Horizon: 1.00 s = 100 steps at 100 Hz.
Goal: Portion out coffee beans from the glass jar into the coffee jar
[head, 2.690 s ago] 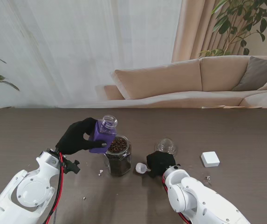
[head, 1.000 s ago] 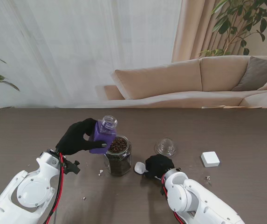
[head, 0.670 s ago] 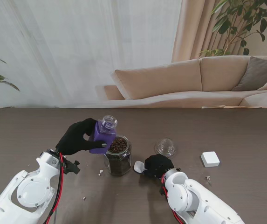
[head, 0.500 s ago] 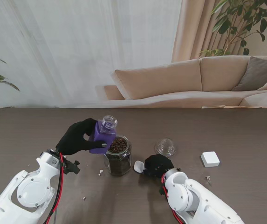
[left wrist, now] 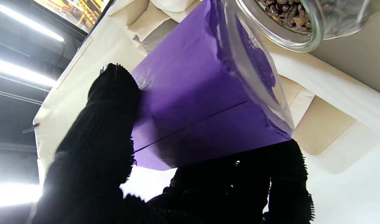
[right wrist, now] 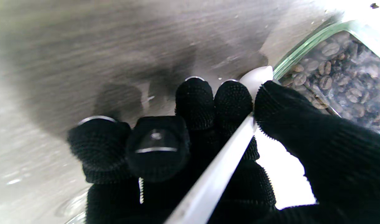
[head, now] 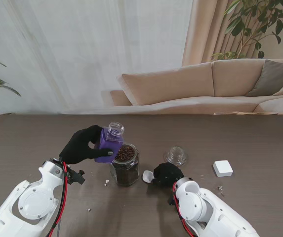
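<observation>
A glass jar (head: 125, 165) full of coffee beans stands open near the table's middle; its beans also show in the right wrist view (right wrist: 336, 77) and its rim in the left wrist view (left wrist: 289, 21). My left hand (head: 79, 144) is shut on the purple coffee jar (head: 108, 143), held tilted just left of the glass jar's mouth; its purple label (left wrist: 196, 102) fills the left wrist view. My right hand (head: 167, 174) is shut on a white spoon (head: 146, 176), whose bowl sits low beside the glass jar's right wall. The spoon's handle (right wrist: 221, 168) runs between thumb and fingers.
A domed glass lid (head: 175, 155) lies just beyond my right hand. A small white square box (head: 222, 168) rests farther right. Small crumbs (head: 106, 182) lie on the dark table (head: 42, 133) near the jar. A beige sofa (head: 205, 84) stands behind the table.
My right hand has drawn the spoon a little left toward the glass jar over the last seconds. The left hand and the purple jar have stayed still.
</observation>
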Motion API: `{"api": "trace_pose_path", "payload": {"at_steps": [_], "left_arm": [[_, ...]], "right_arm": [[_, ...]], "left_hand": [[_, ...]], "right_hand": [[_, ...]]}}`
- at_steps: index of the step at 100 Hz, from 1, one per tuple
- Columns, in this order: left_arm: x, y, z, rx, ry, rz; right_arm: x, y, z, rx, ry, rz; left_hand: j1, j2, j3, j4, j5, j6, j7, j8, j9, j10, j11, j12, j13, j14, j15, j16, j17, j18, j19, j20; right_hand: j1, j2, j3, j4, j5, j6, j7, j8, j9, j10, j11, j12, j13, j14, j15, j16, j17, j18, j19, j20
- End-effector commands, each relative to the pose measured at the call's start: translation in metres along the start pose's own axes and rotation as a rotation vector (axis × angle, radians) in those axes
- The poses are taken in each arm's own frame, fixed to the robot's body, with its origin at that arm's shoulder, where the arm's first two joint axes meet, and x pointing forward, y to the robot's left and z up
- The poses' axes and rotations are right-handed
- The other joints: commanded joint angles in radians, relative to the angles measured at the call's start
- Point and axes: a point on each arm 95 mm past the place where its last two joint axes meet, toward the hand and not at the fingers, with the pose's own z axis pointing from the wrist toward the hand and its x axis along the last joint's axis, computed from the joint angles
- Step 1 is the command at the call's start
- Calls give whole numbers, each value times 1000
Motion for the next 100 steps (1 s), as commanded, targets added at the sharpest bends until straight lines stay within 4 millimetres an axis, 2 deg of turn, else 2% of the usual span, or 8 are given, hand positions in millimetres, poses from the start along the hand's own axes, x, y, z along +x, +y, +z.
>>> {"api": "trace_pose_path", "payload": {"at_steps": [1, 19, 32, 52, 65, 83, 100], "left_arm": [[3, 1, 0, -11, 5, -6], [3, 1, 0, -8, 4, -6], [3, 1, 0, -7, 2, -7], [3, 1, 0, -9, 0, -9], [2, 1, 0, -10, -2, -10], [2, 1, 0, -9, -3, -8], [2, 1, 0, -5, -2, -9]], "right_arm": [[-6, -20, -7, 72, -16, 26], [-5, -16, -9, 109, -18, 61], [-6, -18, -9, 125, -28, 69], [-9, -19, -8, 149, -27, 54], [-9, -19, -8, 171, -26, 46], [-11, -21, -8, 173, -24, 63], [-12, -22, -8, 167, -24, 91]], "left_hand": [[201, 145, 316, 74, 68, -43, 409, 75, 73, -87, 74, 23, 30, 36, 8, 9, -17, -59, 58, 26], [200, 145, 316, 74, 68, -44, 409, 75, 73, -88, 74, 23, 30, 36, 8, 9, -17, -57, 58, 26], [200, 144, 316, 74, 68, -43, 409, 75, 73, -87, 73, 23, 30, 36, 7, 9, -17, -57, 58, 26], [199, 144, 317, 74, 69, -44, 409, 75, 74, -87, 73, 22, 29, 36, 7, 9, -18, -59, 58, 26], [199, 145, 317, 74, 68, -44, 408, 75, 73, -86, 73, 22, 30, 37, 7, 9, -18, -58, 58, 26], [198, 147, 316, 74, 69, -45, 408, 75, 73, -85, 73, 21, 29, 38, 6, 10, -18, -58, 58, 27], [199, 146, 315, 75, 69, -44, 408, 75, 73, -86, 74, 21, 30, 37, 7, 10, -18, -58, 58, 27]], "right_hand": [[-19, -2, 120, -13, 48, 37, 27, 26, 90, 102, 23, 29, 14, -45, 40, 20, -27, -12, -169, 64], [-16, 20, 115, -3, 40, 77, 15, 49, 80, 121, 23, 49, 12, -20, 44, 22, -41, 16, -177, 78], [-5, 81, 67, 10, 38, 99, -9, 64, 67, 132, 20, 59, 11, 4, 38, 17, -64, 39, -178, 100], [-36, 194, -38, 56, 34, 95, -74, 86, 41, 102, 39, 59, 13, -24, 28, 6, -70, 19, -164, 112], [-59, 226, -44, 67, 31, 92, -85, 105, 28, 90, 66, 66, 14, -38, 30, 4, -74, 12, -162, 111], [-31, 164, 7, 46, 41, 104, -42, 124, 47, 115, 82, 68, 13, -33, 71, 24, -54, 24, -151, 112], [-51, 128, 44, 39, 66, 88, -23, 141, 81, 102, 83, 86, 14, -69, 117, 49, -10, 6, -133, 115]]}}
